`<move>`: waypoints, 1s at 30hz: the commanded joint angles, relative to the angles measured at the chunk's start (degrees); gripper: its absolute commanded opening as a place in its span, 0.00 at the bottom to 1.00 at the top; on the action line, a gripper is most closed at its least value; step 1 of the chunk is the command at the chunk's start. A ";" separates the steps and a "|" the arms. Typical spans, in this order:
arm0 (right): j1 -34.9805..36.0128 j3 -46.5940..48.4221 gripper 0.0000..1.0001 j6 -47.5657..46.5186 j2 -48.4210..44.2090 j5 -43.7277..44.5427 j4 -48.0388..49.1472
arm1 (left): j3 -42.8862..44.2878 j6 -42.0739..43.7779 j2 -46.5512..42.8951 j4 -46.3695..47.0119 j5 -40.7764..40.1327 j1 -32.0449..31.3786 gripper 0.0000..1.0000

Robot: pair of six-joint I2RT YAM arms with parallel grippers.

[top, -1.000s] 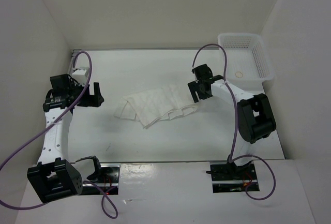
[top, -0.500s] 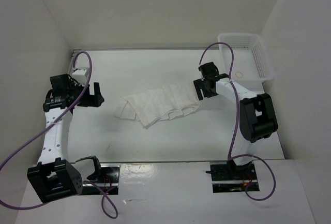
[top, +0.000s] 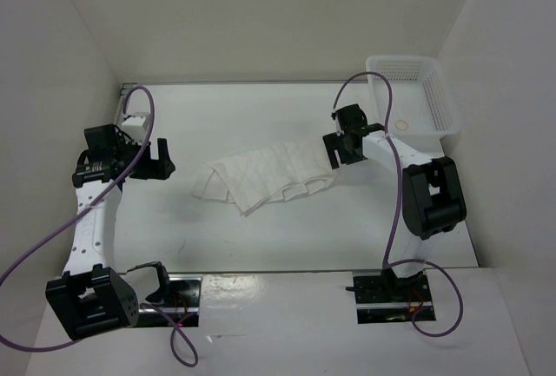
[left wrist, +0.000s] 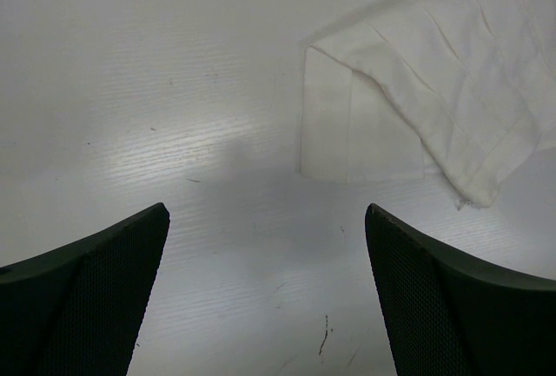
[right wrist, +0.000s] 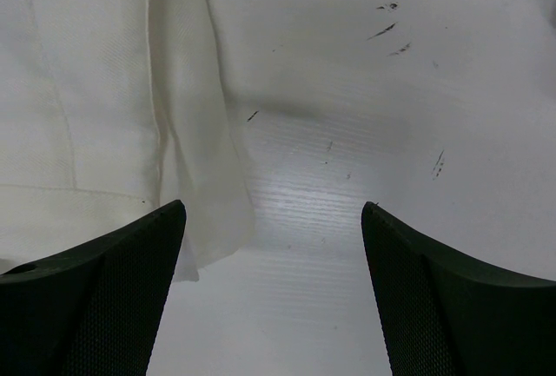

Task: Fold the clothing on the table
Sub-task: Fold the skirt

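clothing [top: 265, 178] mid-counter [top: 261, 237], bunched, partly doubled over, no tidy fold | left end effector [top: 164, 159] released, empty, well apart | right end effector [top: 334, 154] released, empty, over its right edge | folding mostly left to do

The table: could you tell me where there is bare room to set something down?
Bare table runs behind the clothing to the far edge, and in front of it toward the near edge. Crowded: the left gripper and right gripper flank the clothing, and the basket sits at the far right corner.
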 commanded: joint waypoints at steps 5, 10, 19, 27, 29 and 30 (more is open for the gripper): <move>-0.08 1.53 0.86 0.59 0.42 -2.33 1.16 | -0.84 0.93 0.32 0.53 1.60 -0.17 0.99; -0.08 1.00 0.86 0.59 2.18 -3.99 1.68 | -0.84 1.45 0.32 0.53 2.21 -0.17 0.99; -0.08 -0.66 0.86 0.06 5.78 -4.00 2.73 | -0.31 1.98 2.60 0.53 2.21 -2.36 0.99; 0.45 -2.51 0.86 0.06 7.37 -3.38 4.41 | 3.29 2.51 9.72 -1.05 0.28 -13.34 0.99; 0.45 -2.51 0.86 0.06 7.37 -2.86 4.41 | 4.17 2.51 13.30 -1.05 0.80 -17.02 0.99; 0.45 -3.03 0.86 0.06 7.37 -2.33 4.93 | 4.78 2.51 14.46 -1.05 0.81 -18.26 0.99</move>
